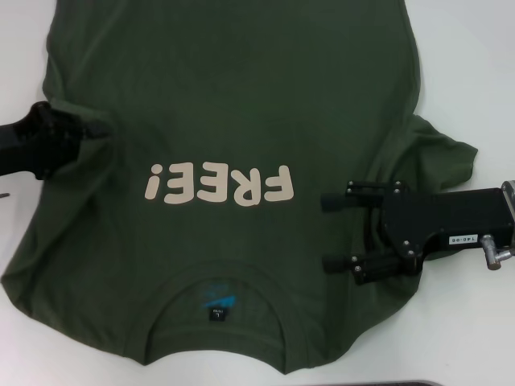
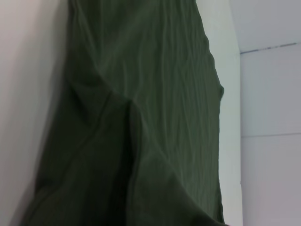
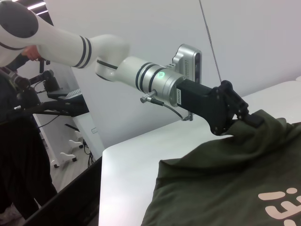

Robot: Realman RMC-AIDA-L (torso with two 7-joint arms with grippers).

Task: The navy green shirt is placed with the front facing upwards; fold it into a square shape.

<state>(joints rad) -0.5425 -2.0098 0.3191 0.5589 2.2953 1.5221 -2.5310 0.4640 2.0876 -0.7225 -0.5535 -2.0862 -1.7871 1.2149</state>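
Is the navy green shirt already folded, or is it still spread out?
Mostly spread: the navy green shirt lies front up, lettering showing. The left gripper lifts one edge; the right gripper hovers open.

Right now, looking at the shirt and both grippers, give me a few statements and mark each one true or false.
1. The shirt lies front up, its FREE! lettering showing. True.
2. The left gripper is shut on the shirt. True; the right wrist view shows cloth pinched and lifted.
3. The right gripper is shut on the collar. False; it is open over the shirt near the right sleeve.
4. The shirt is already folded square. False; it is still spread across the table.
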